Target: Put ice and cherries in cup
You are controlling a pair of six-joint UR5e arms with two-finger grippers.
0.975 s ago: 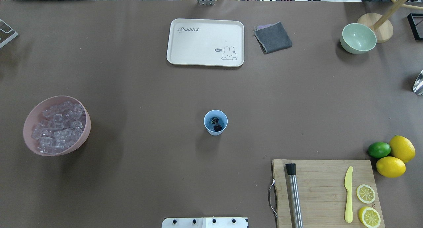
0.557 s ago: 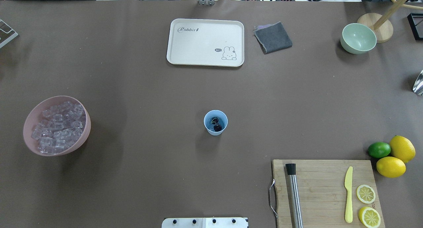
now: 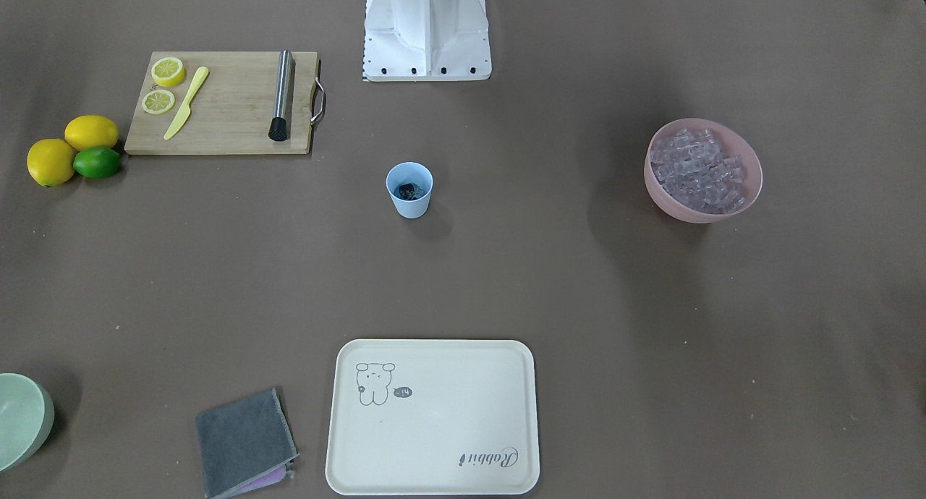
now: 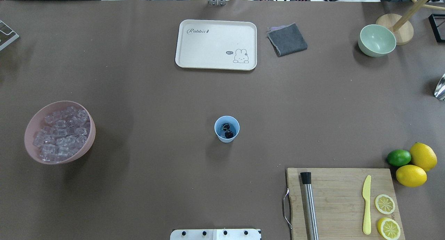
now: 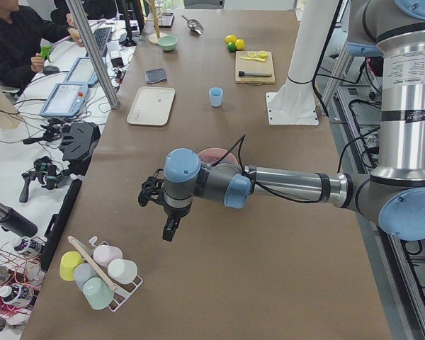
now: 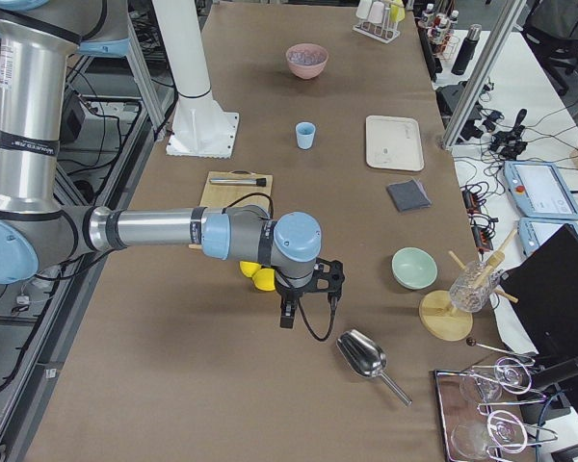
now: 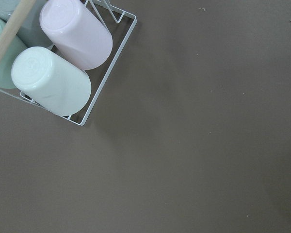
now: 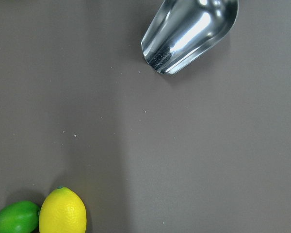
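The cup (image 4: 225,139) stands upright near the middle of the table, well apart from both my claws. The cherries (image 4: 228,134) lie inside it, dark at the bottom. Something pale shines beside them, but I cannot tell if it is ice. The ice (image 4: 61,135) that I see clearly fills the pink bowl (image 4: 34,121), far on my left side.

My left claw (image 5: 168,232) hangs over the left end of the table, beyond this bowl, and points down. It is near a wire rack (image 7: 109,71) with upturned tumblers (image 7: 51,80). I cannot tell whether its fingers are spread or pressed together.

My right claw (image 6: 287,318) hangs over the right end, between a lemon (image 8: 63,211) with a lime (image 8: 15,217) and a metal scoop (image 8: 189,34). It shows only small in the side view, so I cannot tell its state either.
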